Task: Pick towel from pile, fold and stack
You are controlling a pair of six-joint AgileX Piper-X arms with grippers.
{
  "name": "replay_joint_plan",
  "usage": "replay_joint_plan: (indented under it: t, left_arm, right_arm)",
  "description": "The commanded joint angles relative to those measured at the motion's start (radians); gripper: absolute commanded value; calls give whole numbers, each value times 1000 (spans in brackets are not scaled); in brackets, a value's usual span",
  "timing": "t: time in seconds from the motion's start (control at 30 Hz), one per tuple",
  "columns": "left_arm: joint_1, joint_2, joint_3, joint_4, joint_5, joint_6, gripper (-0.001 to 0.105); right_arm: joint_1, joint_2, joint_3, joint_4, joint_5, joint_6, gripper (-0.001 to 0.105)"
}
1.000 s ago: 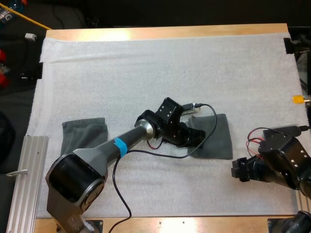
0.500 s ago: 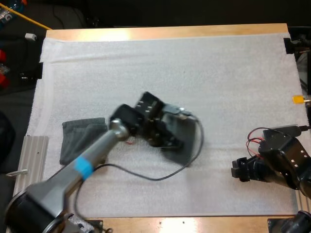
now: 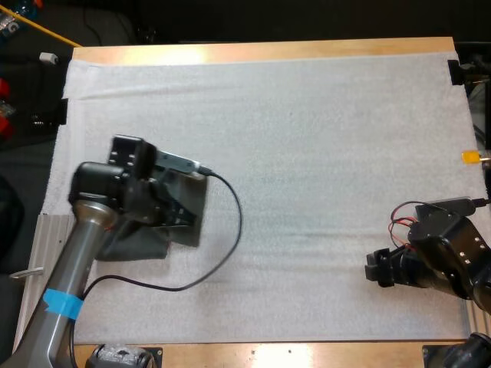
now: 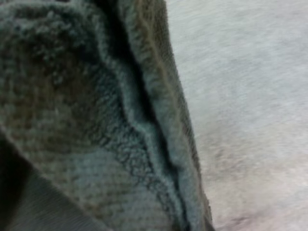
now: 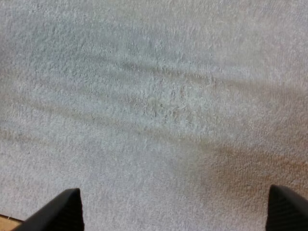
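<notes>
Over stack [image 3: 143, 247], left arm [image 3: 78, 249] holding towel [image 3: 189, 213]

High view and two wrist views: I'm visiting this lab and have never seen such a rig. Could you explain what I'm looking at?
Two robot arms work at a wooden table covered by a white mat. The high view looks down from behind them. The left gripper, at the mat's left side, holds a folded dark grey-green towel over a second towel lying on the mat. The left wrist view comes from a camera on that arm, so the held towel looms close. The right wrist view comes from the other arm: the right gripper is open over bare mat, holding nothing.
</notes>
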Motion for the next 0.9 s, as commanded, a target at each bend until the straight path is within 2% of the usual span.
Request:
replay_joint_plan:
  t: [0.0,0.27,0.53,0.67,0.8,0.87]
  left_arm:
    - [25,-2,-6,17,-7,29,0]
    - [150,10,0,13,-7,45,0]
    - [187,75,10,11,-14,64,0]
    - [187,110,10,11,-65,64,0]
    - [187,125,10,11,-164,64,0]
    - [187,129,10,11,-189,64,0]
  right_arm:
    - [0,-1,-4,3,-1,-3,74]
    - [0,-1,-4,3,-1,-3,74]
    - [0,-1,-4,3,-1,-3,74]
    - [0,-1,-4,3,-10,-3,74]
    - [0,-1,-4,-27,-95,-3,74]
    - [0,-1,-4,-60,-137,-1,74]
